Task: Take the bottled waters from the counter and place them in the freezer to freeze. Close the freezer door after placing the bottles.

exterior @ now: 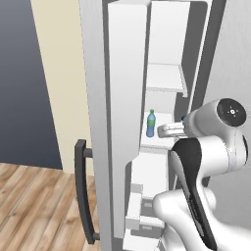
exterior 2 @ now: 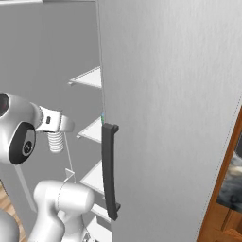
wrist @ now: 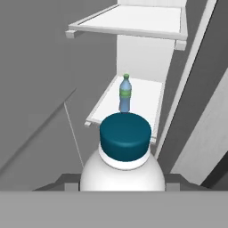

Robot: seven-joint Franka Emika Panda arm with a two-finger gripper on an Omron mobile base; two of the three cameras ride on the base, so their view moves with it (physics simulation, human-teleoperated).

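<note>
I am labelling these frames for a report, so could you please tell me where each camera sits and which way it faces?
Left base view: behind the arm's left, facing the open freezer; blue bottle on a shelf, white arm lower right.
Right base view: behind the arm's right, facing the plain grey door; arm lower left carrying the ribbed bottle.
Hand view: on the hand, looking past the held bottle's dark cap toward the shelf.
Shared: left base and hand views show the blue bottle.

floor: wood planks [exterior: 29,206] | wall: cream [exterior: 59,73] | cabinet, probably wooden [exterior 2: 222,208]
</note>
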